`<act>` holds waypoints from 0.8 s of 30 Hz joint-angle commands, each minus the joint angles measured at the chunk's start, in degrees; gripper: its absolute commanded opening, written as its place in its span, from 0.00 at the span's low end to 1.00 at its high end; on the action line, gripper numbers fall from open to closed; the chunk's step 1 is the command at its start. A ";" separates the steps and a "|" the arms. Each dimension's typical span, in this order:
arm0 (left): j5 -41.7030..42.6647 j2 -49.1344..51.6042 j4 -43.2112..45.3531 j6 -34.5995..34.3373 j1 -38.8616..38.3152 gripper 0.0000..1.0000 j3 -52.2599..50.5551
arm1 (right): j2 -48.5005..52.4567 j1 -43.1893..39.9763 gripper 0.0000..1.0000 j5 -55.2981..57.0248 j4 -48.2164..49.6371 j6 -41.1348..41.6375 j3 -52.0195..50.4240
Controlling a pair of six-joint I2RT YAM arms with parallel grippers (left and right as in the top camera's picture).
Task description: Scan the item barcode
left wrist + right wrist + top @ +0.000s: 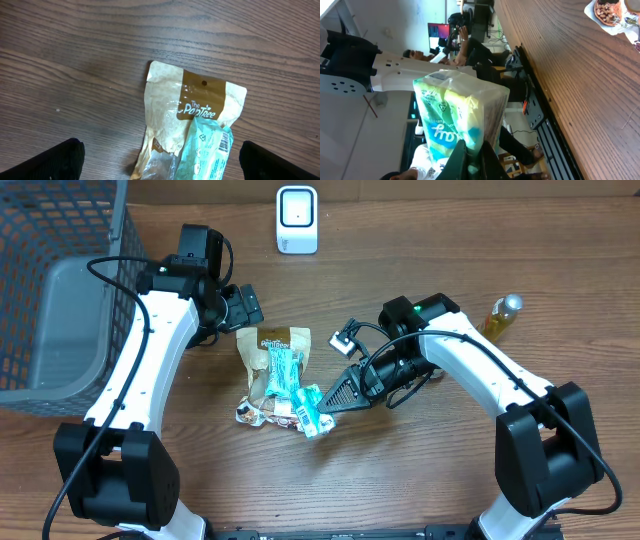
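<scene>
Brown wood-grain bench fills the overhead view. A grey wire-mesh basket sits at its far left, a small white box-shaped scanner at the far edge, and an amber bottle with a pale cap to the right. A cream-and-brown plastic snack pouch lies flat mid-bench, and a teal-and-white wrapped packet stretches over it. The right jaws are closed on a second teal packet. The left jaws stand wide apart just beyond the pouch's top edge, holding nothing.

From the left wrist, the pouch lies on the bench with the packet overlapping its lower right. A barcode shows on the packet's edge. The jaws sit spread at the two bottom corners.

From the right wrist, the second packet is pinched at one end between closed jaws, clear of the bench.
</scene>
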 commanded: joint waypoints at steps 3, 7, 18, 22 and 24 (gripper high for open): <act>-0.02 0.13 0.07 0.66 -0.39 1.00 0.85 | -1.31 -0.28 0.04 -1.55 0.20 -0.31 0.07; -0.02 0.13 0.07 0.66 -0.39 1.00 0.85 | -1.31 -0.28 0.04 -1.20 0.17 -0.31 0.07; -0.02 0.13 0.07 0.66 -0.33 1.00 0.85 | -1.29 -0.28 0.04 4.55 1.36 -0.28 0.07; -0.02 0.13 0.07 0.66 -0.35 1.00 0.85 | -1.29 -0.28 0.04 4.74 3.98 -0.31 0.07; -0.02 0.13 0.07 0.63 -0.35 1.00 0.85 | -1.29 -0.28 0.04 5.44 5.40 -0.31 0.07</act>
